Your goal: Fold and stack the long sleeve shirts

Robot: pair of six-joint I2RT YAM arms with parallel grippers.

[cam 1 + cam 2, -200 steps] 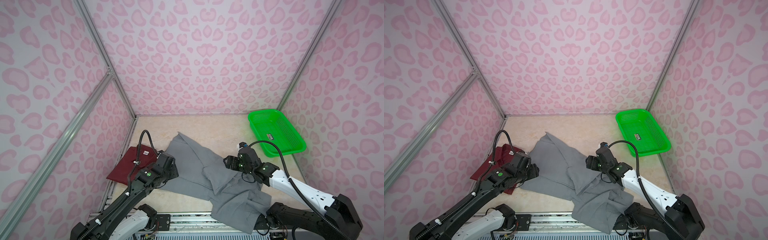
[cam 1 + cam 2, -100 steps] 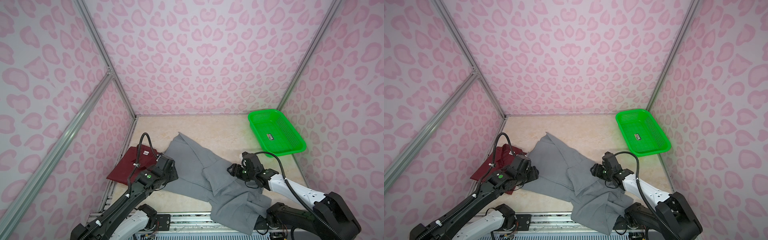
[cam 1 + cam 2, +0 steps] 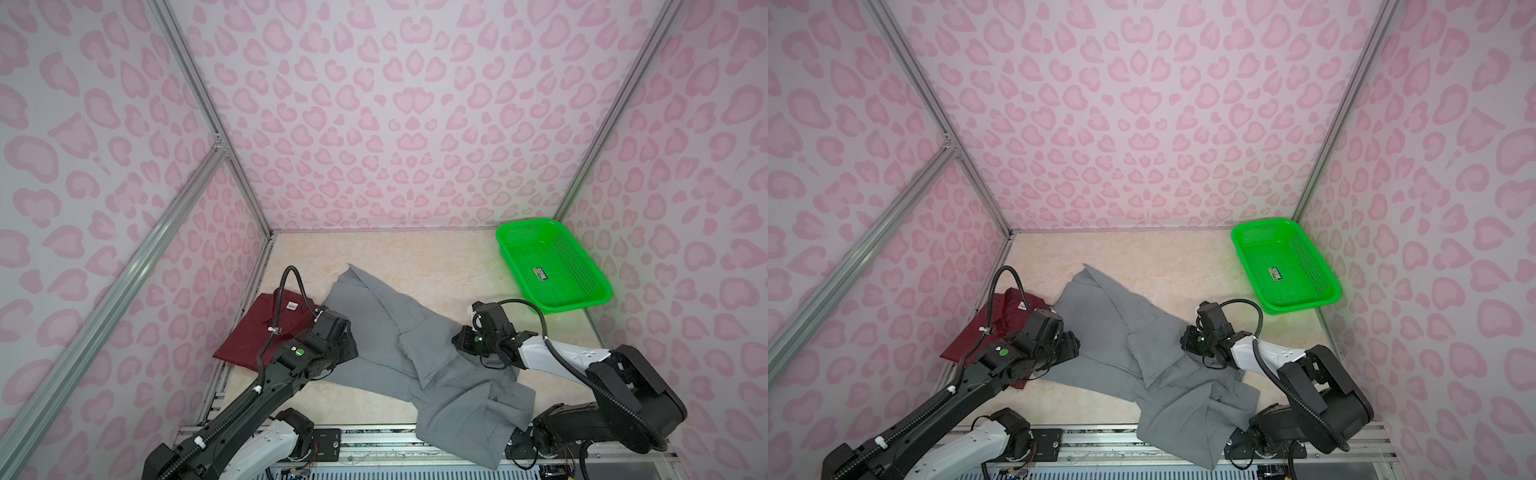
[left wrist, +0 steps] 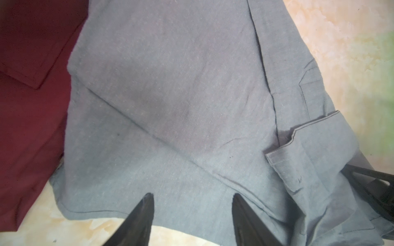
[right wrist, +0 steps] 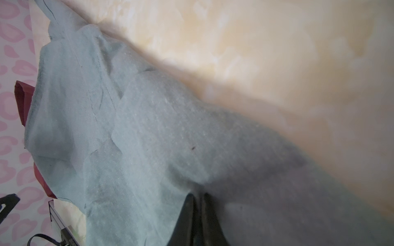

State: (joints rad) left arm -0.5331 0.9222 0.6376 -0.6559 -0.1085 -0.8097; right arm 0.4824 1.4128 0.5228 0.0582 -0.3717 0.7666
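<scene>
The grey long sleeve shirt [image 3: 386,332] [image 3: 1108,332] lies spread and rumpled across the middle of the table, its near end hanging over the front rail. The maroon shirt [image 3: 257,332] [image 3: 967,340] lies folded at the left, partly under the grey one and my left arm. My left gripper [image 4: 191,194] [image 3: 351,353] stands open low over the grey shirt's [image 4: 170,85] left hem, beside the maroon cloth [image 4: 27,106]. My right gripper [image 5: 198,194] [image 3: 457,343] is shut, pinching a puckered fold of grey cloth [image 5: 149,138] at the shirt's right edge.
A bright green perforated basket [image 3: 528,224] [image 3: 1262,224] sits at the back right corner, holding only a small label. Pink patterned walls close in the table on three sides. Bare beige tabletop [image 3: 415,257] shows behind the shirts.
My right gripper has come down onto the grey shirt's right edge and closed from open onto the cloth. The left arm has barely moved and stays open.
</scene>
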